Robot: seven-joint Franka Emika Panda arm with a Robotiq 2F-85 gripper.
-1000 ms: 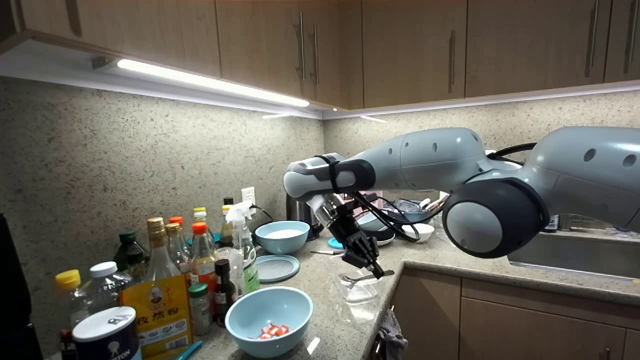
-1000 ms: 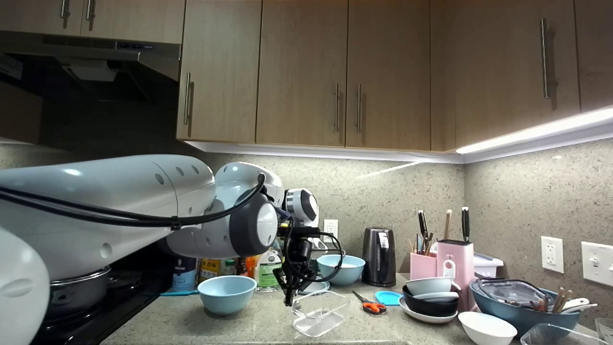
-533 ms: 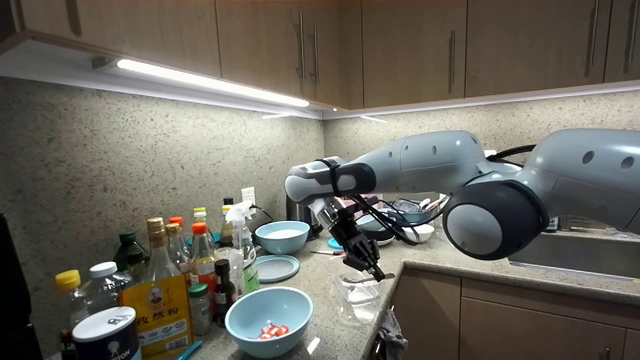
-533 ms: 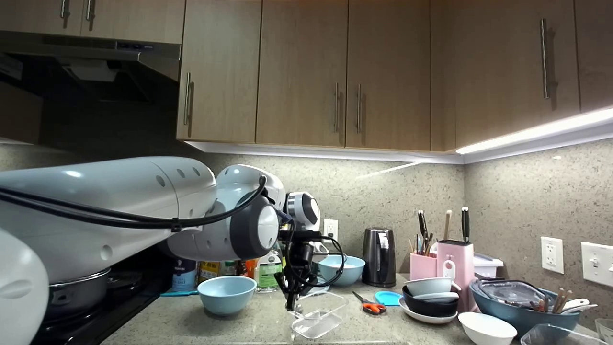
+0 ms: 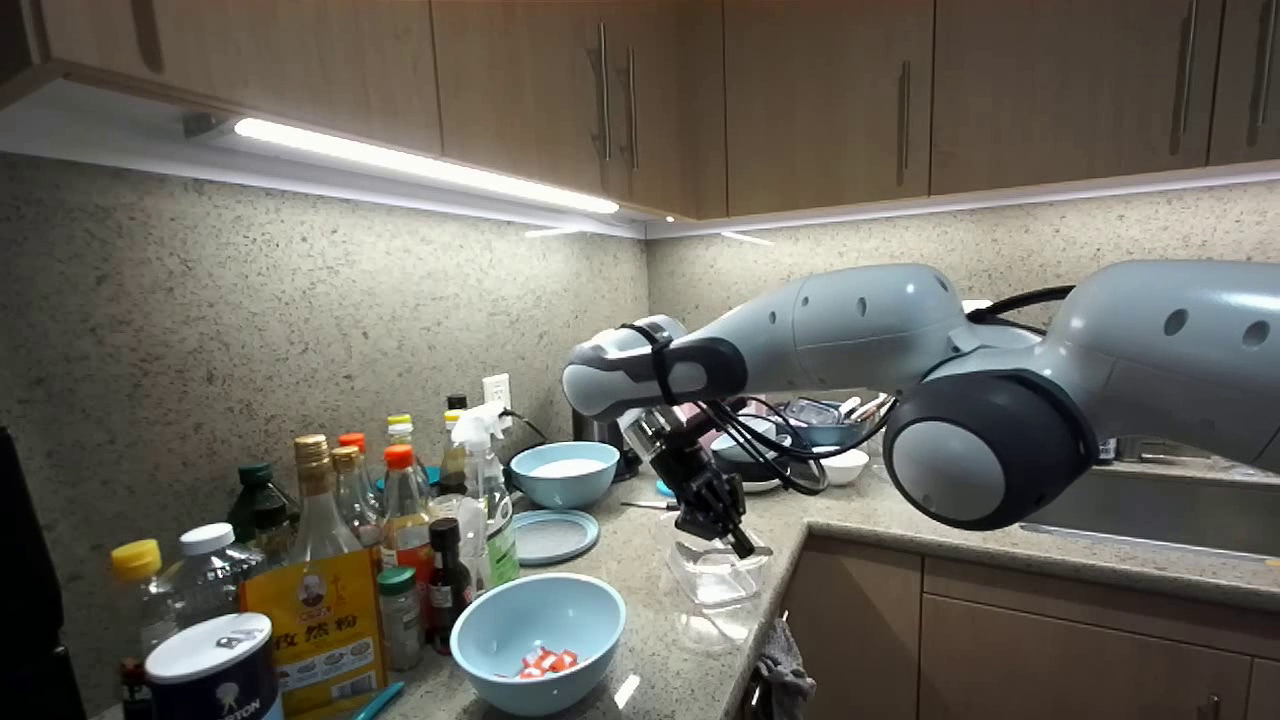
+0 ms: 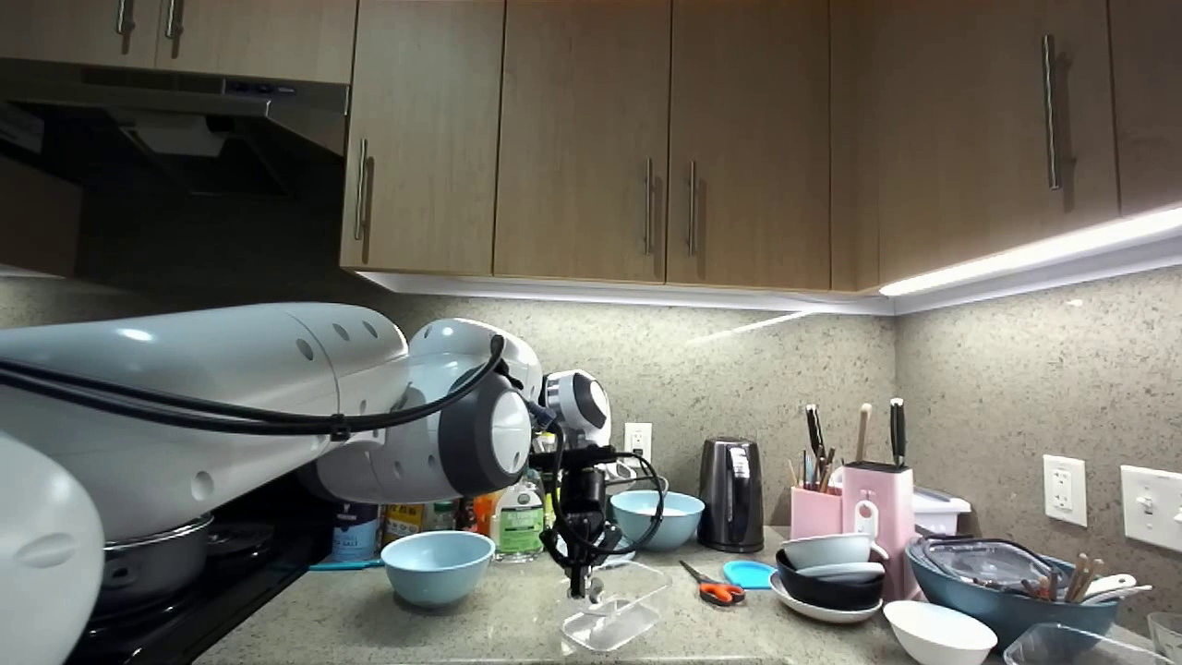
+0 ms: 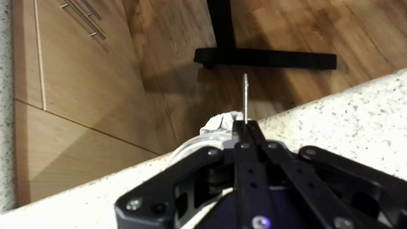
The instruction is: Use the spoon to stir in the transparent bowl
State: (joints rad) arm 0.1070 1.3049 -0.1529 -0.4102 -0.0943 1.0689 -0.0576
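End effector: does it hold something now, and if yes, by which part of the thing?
The spoon, by its handle: the end effector pinches it, and in the wrist view a thin end sticks out.

A strip light (image 5: 425, 165) glows beneath wood-grain cabinets (image 5: 825, 100), illuminating speckled walls (image 5: 300, 310) and countertop (image 5: 672, 655) above a brown plank floor (image 7: 286, 27).

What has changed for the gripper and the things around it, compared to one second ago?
In an exterior view, the gripper has shifted toward the picture's left, carrying the spoon with it. The spoon was already held; nothing was let go. The nearer light-blue bowl and the kettle stayed in place.
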